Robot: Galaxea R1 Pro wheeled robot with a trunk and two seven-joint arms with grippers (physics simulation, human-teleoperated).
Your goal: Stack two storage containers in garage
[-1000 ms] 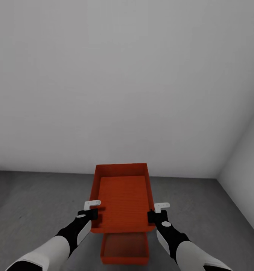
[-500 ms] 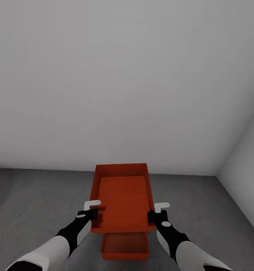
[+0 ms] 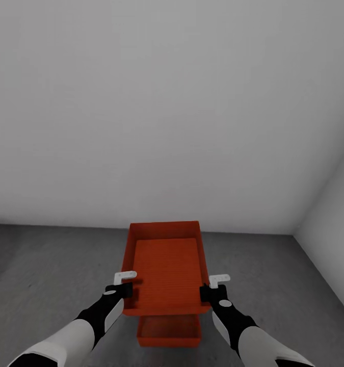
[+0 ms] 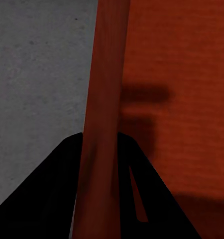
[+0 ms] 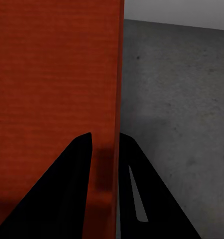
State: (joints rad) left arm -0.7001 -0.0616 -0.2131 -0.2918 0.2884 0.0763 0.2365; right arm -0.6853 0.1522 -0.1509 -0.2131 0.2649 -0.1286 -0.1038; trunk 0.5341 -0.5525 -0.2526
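I hold an orange-red storage container (image 3: pixel 166 270) in the air between both arms, open side up. My left gripper (image 3: pixel 127 290) is shut on its left wall (image 4: pixel 104 124), and my right gripper (image 3: pixel 206 293) is shut on its right wall (image 5: pixel 112 124). Below and nearer to me, the second storage container (image 3: pixel 169 330) rests on the dark grey concrete floor (image 3: pixel 49 275) of the garage, partly hidden under the held one.
A plain white wall (image 3: pixel 161 112) rises close ahead, and a second white wall (image 3: pixel 335 244) meets it at a corner on the right. Bare concrete lies to both sides of the containers.
The view has crept backward: the container on the floor has slid further under the held one and shows less. The grip of both arms is unchanged.
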